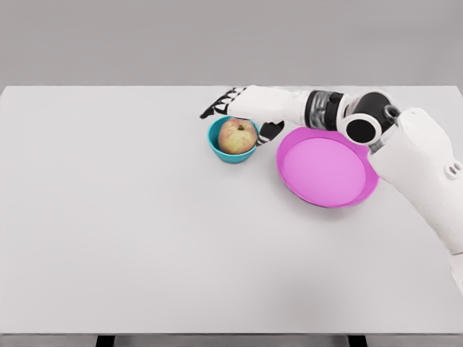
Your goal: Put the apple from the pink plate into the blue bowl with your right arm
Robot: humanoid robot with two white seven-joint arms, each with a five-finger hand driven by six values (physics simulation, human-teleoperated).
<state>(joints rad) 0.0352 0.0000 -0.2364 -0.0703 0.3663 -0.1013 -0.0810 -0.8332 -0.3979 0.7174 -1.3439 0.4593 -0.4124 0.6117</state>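
A yellow-red apple [237,136] sits inside the small blue bowl [226,154] near the table's far middle. To its right lies the pink plate [325,173], with nothing on it. My right hand [242,116] hovers just behind and above the bowl, its fingers [218,106] spread out to the left and the thumb [270,131] down beside the bowl's right rim. The hand holds nothing. The right forearm crosses over the plate's far edge. My left arm does not show.
The white table [130,231] fills the view, with its front edge at the bottom and a grey wall behind.
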